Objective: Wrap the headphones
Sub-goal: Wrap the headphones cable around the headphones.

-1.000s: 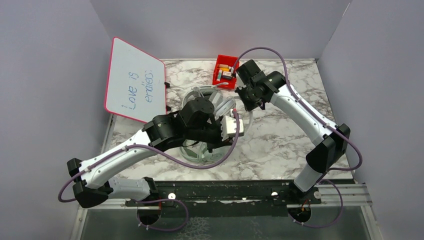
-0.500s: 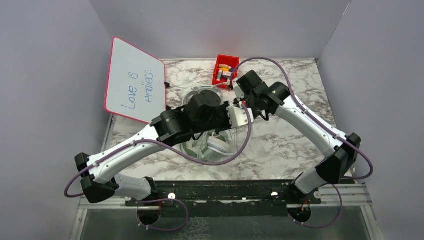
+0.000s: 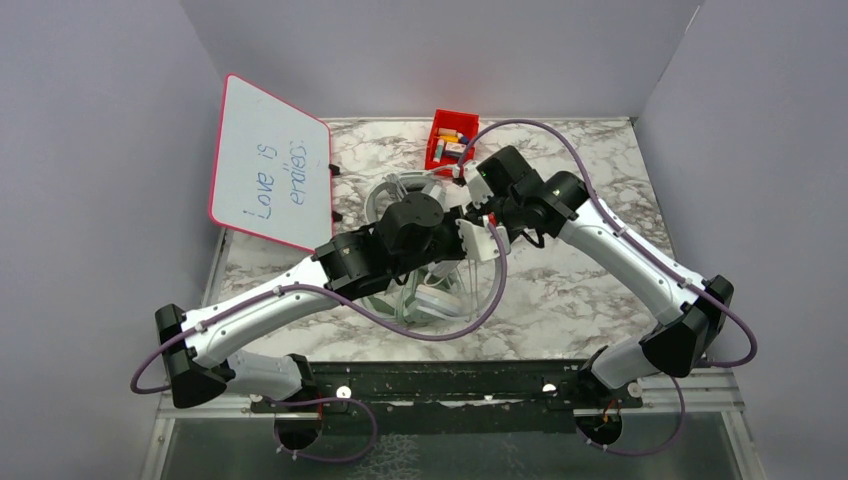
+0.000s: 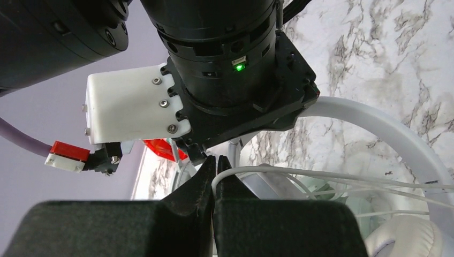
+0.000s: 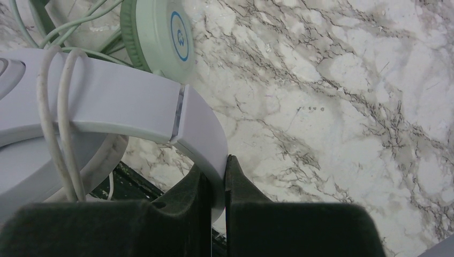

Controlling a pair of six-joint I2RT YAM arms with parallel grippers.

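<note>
My right gripper (image 5: 214, 163) is shut on the grey-white headphones' headband (image 5: 123, 104). A thin white cable (image 5: 52, 107) loops twice around that band. The mint-green headphones' ear cup (image 5: 155, 32) lies behind, among green cable. My left gripper (image 4: 216, 160) is shut on the white cable (image 4: 300, 174) just below the right arm's wrist (image 4: 225, 64). That cable trails right over the white headband (image 4: 375, 126) and an ear pad (image 4: 407, 241). From above, both grippers meet over the headphones (image 3: 435, 300) at mid-table, left gripper (image 3: 474, 238) beside right gripper (image 3: 482, 203).
A red bin (image 3: 451, 140) with small items stands at the back of the marble table (image 3: 580, 290). A pink-framed whiteboard (image 3: 270, 160) leans at the back left. Grey walls close in three sides. A black rail (image 3: 450, 385) runs along the near edge.
My left arm has swung toward the back and right, bringing its gripper up against the right one. My right arm has come nearer and slightly rightward. More of the headphones shows below the left arm.
</note>
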